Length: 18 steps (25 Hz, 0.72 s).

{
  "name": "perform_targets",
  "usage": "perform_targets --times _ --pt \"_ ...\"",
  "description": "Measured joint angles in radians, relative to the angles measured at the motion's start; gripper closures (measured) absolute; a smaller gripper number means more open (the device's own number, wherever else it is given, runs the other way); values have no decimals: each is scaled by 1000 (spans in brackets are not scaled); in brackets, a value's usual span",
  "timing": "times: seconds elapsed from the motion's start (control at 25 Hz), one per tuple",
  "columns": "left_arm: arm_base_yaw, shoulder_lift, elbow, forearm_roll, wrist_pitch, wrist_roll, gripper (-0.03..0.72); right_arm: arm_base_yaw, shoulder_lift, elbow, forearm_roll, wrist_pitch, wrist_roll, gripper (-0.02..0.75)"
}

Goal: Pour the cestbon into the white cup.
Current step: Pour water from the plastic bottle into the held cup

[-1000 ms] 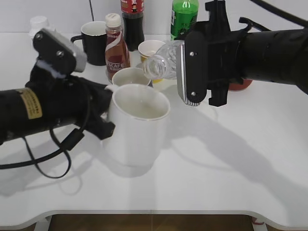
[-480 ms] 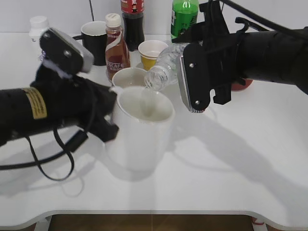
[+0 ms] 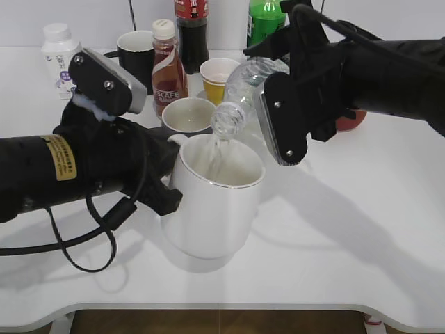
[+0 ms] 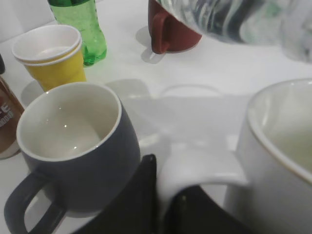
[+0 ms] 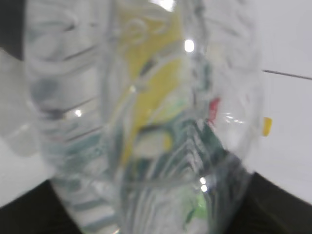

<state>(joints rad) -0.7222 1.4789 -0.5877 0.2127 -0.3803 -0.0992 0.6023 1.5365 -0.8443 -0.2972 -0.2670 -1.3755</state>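
The white cup [image 3: 212, 202] is held up over the table's middle front. My left gripper [image 3: 167, 177] is shut on its handle [image 4: 200, 168], black fingers [image 4: 141, 195] on either side. My right gripper [image 3: 278, 104] is shut on the cestbon [image 3: 240, 97], a clear ribbed bottle tilted mouth-down to the left over the cup. Water streams from its mouth into the cup. The bottle fills the right wrist view [image 5: 141, 122], and its body crosses the top of the left wrist view [image 4: 234, 19].
Behind the cup stand a dark grey mug [image 3: 188, 115], a yellow paper cup [image 3: 217, 76], a brown Nescafe bottle [image 3: 167, 69], a black mug [image 3: 135, 59], a cola bottle [image 3: 191, 31], a green soda bottle [image 3: 264, 17], a red mug [image 4: 173, 31] and a small white bottle [image 3: 57, 49].
The bottle has tipped further down and water now pours into the cup. The left gripper has shifted the cup to the right, under the bottle's mouth.
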Motion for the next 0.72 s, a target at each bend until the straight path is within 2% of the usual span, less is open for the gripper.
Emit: perform_targets --times 0.72 --pt "0 -2 0 -3 8 0 660 0 0 0 2 -52 -67 284"
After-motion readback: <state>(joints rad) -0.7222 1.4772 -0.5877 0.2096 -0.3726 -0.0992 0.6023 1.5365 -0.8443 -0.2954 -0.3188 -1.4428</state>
